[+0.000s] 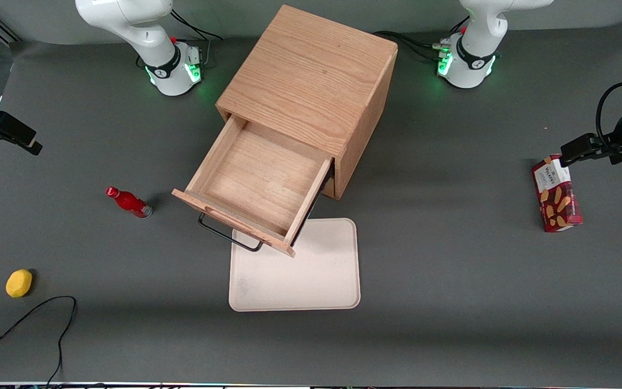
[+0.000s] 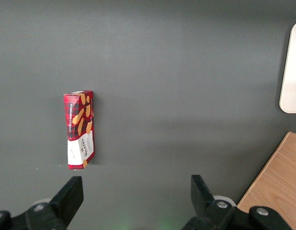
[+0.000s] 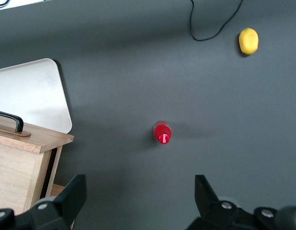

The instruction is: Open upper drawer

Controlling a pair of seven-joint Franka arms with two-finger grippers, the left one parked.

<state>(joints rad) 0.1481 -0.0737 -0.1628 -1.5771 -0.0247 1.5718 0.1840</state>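
The light oak cabinet (image 1: pixel 311 81) stands mid-table. Its upper drawer (image 1: pixel 259 181) is pulled far out toward the front camera, and its inside shows bare wood. The thin black wire handle (image 1: pixel 224 232) sticks out from the drawer front, over the edge of a tray. In the right wrist view I see the drawer's front corner (image 3: pixel 32 139) and one end of the handle (image 3: pixel 8 120). My right gripper (image 3: pixel 138 196) hangs open over bare table toward the working arm's end, well apart from the drawer, with nothing between its fingers. The same gripper (image 1: pixel 31 145) shows at the edge of the front view.
A cream tray (image 1: pixel 311 275) lies in front of the cabinet, partly under the drawer. A red bottle (image 1: pixel 127 202) stands beside the drawer, toward the working arm. A yellow lemon (image 1: pixel 19 283) and a black cable (image 1: pixel 46 319) lie nearer the camera. A red cookie box (image 1: pixel 556 194) lies toward the parked arm's end.
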